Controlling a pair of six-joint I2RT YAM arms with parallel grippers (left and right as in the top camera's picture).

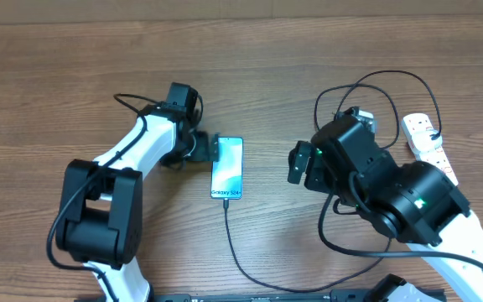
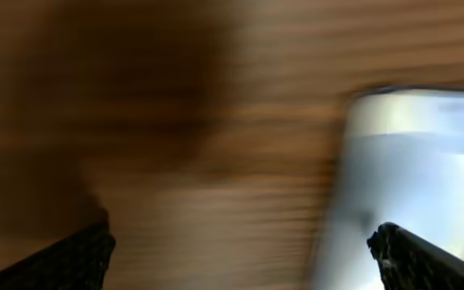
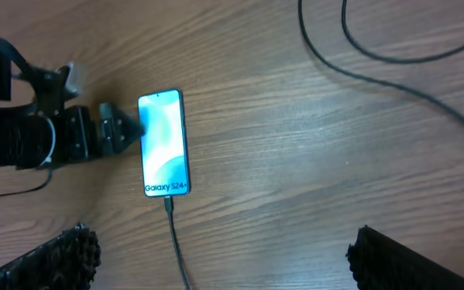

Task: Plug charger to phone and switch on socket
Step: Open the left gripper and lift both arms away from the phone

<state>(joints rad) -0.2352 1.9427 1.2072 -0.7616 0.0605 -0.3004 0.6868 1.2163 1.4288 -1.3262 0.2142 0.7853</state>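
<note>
One phone (image 1: 227, 170) lies flat on the bench (image 1: 74, 75), and one black charger (image 1: 233, 243) meets its lower end. One white power strip (image 1: 430, 138) sits far right. Of two claws, the left claw (image 1: 210, 149) is spread beside the phone's upper left edge, and the right claw (image 3: 220, 258) is spread and empty.

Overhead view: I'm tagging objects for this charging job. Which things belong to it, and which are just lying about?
Job: phone; charger at its end; socket.
Lying about: wooden table.
</note>
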